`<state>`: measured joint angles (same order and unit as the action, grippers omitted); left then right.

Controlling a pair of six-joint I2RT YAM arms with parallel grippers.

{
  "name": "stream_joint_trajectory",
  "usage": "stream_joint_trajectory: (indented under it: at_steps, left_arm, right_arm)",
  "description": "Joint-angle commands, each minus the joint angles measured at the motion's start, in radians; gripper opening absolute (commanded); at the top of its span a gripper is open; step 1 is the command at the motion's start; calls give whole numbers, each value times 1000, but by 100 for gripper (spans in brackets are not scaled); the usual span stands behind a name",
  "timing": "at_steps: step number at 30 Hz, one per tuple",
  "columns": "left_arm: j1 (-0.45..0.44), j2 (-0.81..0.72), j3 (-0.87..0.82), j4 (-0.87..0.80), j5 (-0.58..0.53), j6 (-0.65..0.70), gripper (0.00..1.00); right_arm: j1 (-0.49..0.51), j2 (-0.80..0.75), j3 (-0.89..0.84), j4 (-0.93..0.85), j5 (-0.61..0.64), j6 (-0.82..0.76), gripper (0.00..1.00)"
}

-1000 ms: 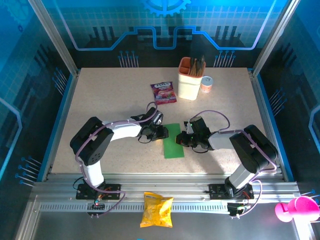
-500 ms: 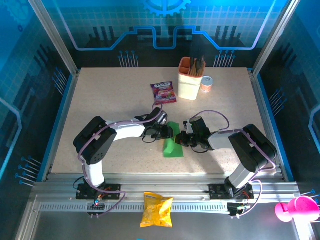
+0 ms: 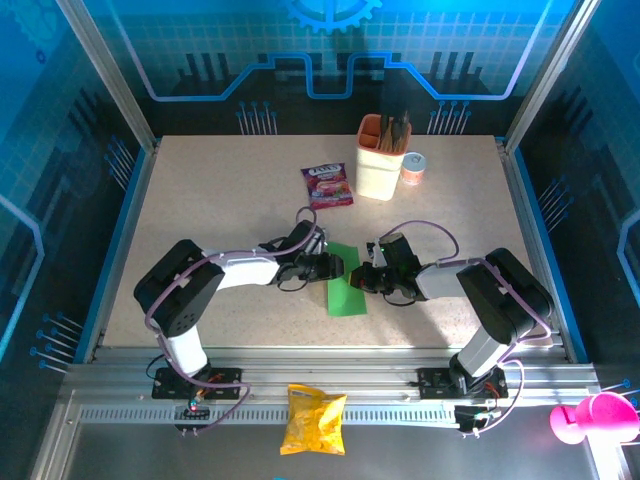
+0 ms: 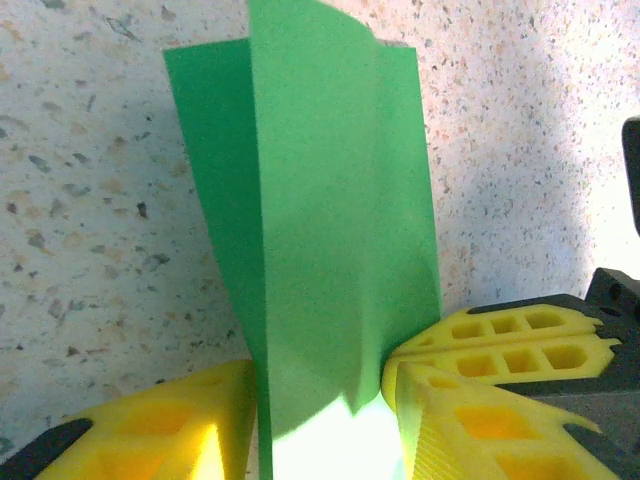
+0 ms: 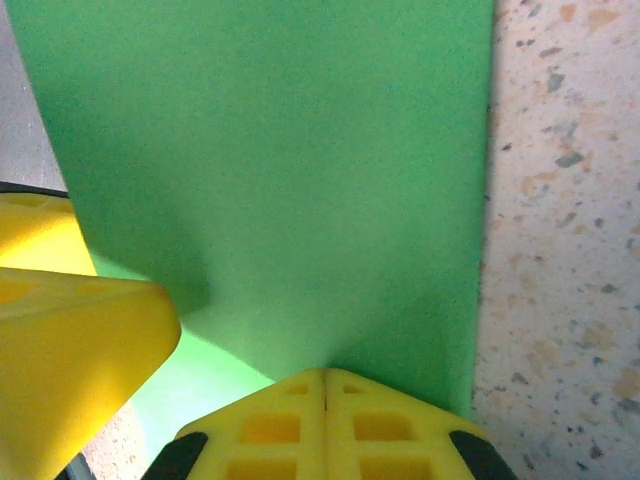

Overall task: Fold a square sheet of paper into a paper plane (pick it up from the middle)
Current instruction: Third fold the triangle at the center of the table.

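Where the two arms meet at mid-table, one square sheet of paper (image 3: 347,284) lies folded into a narrow strip. One flap rises between the parted jaws of the left gripper (image 3: 335,267), while the right gripper (image 3: 366,279), fingers pressed together, touches the strip's right edge. One purple sachet (image 3: 327,185), one cream holder (image 3: 380,168) and one small can (image 3: 413,168) sit well behind, with open table (image 3: 200,200) on either side.

Left end effector (image 3: 337,266) spread, right (image 3: 361,279) closed
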<state>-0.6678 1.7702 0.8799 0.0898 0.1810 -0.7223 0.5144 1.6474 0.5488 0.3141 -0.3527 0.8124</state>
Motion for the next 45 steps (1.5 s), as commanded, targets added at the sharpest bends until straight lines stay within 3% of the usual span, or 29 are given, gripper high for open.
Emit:
stream_joint_trajectory:
  at_steps: [1,6,16,20,22,27,31,40,45]
  left_arm:
    - [18,-42,-39,87,29,-26,42]
    - [39,-41,-62,120,55,-27,39]
    - [45,-28,-83,144,98,-4,9]
    - [45,-43,-85,119,95,-8,1]
    - [47,-52,-85,100,97,-15,0]
    - [59,-60,-72,48,140,-48,0]
    - [76,-54,-57,12,191,-58,0]
    - [102,-43,-58,-17,227,-51,0]
    - [109,-43,-58,-22,232,-48,0]
  right_arm:
    - [-7,69,-46,-142,55,1,0]
    - [-6,68,-43,-144,52,0,0]
    - [-6,-57,81,-309,20,-78,0]
    - [25,-163,130,-427,48,-127,11]
    - [66,-207,149,-496,97,-153,22]
    - [222,-268,201,-651,275,-210,49]
    - [352,-271,230,-714,390,-222,61]
    - [570,-138,327,-800,554,-217,70]
    - [633,-47,415,-837,621,-219,72]
